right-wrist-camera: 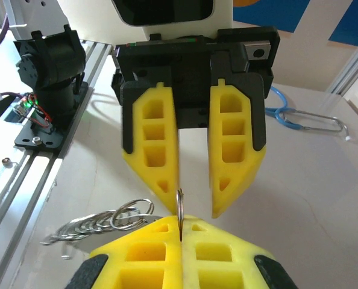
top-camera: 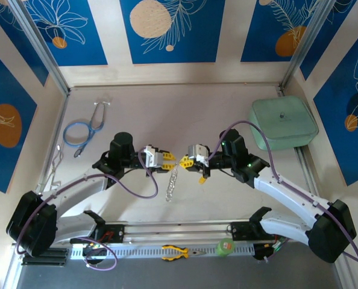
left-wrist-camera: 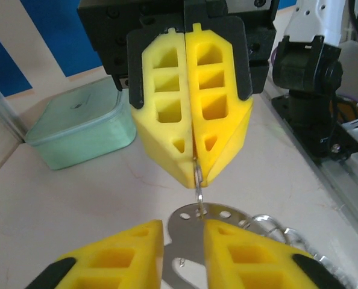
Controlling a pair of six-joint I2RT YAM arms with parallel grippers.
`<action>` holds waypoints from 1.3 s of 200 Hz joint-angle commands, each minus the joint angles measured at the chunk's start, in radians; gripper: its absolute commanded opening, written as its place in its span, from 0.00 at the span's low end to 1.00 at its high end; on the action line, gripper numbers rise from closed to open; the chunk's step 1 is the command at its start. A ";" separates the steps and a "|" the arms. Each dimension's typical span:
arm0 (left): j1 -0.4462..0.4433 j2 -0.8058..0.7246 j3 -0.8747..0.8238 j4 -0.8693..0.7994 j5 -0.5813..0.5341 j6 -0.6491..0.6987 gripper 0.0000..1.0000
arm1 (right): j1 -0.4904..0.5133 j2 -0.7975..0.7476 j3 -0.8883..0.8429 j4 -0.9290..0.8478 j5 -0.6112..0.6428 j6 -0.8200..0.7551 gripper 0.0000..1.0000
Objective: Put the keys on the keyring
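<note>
Where both claws meet at mid-tabletop, the right gripper (right-wrist-camera: 180,227) is clamped on one silver ring (right-wrist-camera: 179,208) of the keyring (top-camera: 172,183), a chain of small silver rings trailing toward the near edge. Left gripper (right-wrist-camera: 194,201): narrow gap, tips close to that ring. One pale green box (top-camera: 283,123), lid on, far-right corner; contents hidden. One blue stethoscope (top-camera: 82,129), far-left.

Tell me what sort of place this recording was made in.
Probably a robot lab test cell: a tabletop boxed in by blue patterned panels, two arms bolted to an aluminium rail, and loose props like a stethoscope.
</note>
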 commanded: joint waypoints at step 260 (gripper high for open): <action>-0.032 -0.070 0.008 -0.095 -0.127 0.160 0.00 | 0.045 -0.037 -0.036 -0.033 0.192 -0.042 0.25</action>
